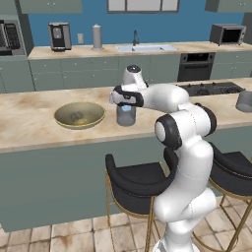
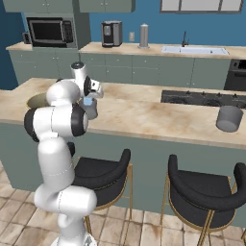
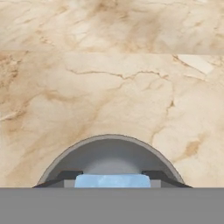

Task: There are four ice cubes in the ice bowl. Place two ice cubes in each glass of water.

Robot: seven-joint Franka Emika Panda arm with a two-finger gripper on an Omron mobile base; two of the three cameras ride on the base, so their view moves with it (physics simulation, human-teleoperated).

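Observation:
My gripper (image 1: 126, 105) hangs just above the near glass of water (image 1: 126, 116), shut on a small pale blue ice cube (image 1: 126, 108). In the hand view the ice cube (image 3: 112, 180) sits between the two dark fingertips, with the grey glass (image 3: 109, 144) open right below it. From the right, the gripper (image 2: 88, 101) and its ice cube (image 2: 88, 102) hover over the same glass (image 2: 91, 111). The olive-gold ice bowl (image 1: 63, 118) lies left of this glass, its contents too faint to make out. The other glass (image 1: 244, 101) stands far to the right on the counter.
A marble island counter (image 1: 29, 133) carries everything, with a black cooktop (image 1: 211, 88) at its back right. Dark stools (image 1: 135, 182) stand below the front edge. The bowl (image 2: 36, 100) is partly hidden behind my arm in the right base view.

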